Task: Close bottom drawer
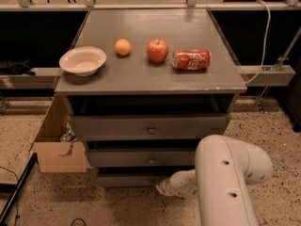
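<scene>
While the white gripper [163, 188], state indiscernible, sits at the flat grey wooden bottom drawer [124, 181], push its likely rigid front

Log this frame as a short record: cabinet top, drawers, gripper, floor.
cabinet top: white round bowl, orange fruit, red apple, crushed red soda can on its side, left to right
task object: bottom drawer, plain flat grey front, how far out unclear
arm: gripper low, at the bottom drawer's front, right of its middle
floor: open cardboard box left of the grey wooden cabinet
</scene>
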You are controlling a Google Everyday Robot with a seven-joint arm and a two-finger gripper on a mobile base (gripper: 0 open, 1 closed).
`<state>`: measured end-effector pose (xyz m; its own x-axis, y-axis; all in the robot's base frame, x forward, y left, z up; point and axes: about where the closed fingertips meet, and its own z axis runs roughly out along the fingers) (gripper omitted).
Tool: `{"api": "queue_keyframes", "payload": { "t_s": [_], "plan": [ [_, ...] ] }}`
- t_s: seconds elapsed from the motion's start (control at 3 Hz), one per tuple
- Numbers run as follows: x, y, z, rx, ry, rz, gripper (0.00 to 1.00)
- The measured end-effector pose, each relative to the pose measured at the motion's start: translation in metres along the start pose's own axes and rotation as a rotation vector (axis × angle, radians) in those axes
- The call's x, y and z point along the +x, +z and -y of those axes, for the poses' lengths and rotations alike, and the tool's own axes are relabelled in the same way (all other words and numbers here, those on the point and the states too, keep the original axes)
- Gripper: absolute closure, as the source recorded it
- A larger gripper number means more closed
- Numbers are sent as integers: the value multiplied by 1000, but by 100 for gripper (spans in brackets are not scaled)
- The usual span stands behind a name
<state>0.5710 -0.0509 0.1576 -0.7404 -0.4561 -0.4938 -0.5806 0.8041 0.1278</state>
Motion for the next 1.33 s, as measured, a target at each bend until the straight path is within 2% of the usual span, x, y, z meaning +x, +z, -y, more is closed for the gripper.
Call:
{"api": "queue_keyframes", "payload": {
  "t_s": [0.67,1.0,1.33],
  "plan": [
    [-27,19,14,41,46,29,15],
    [-17,17,7,48,52,30,0],
    [-15,16,5,48,52,30,0]
  ]
}}
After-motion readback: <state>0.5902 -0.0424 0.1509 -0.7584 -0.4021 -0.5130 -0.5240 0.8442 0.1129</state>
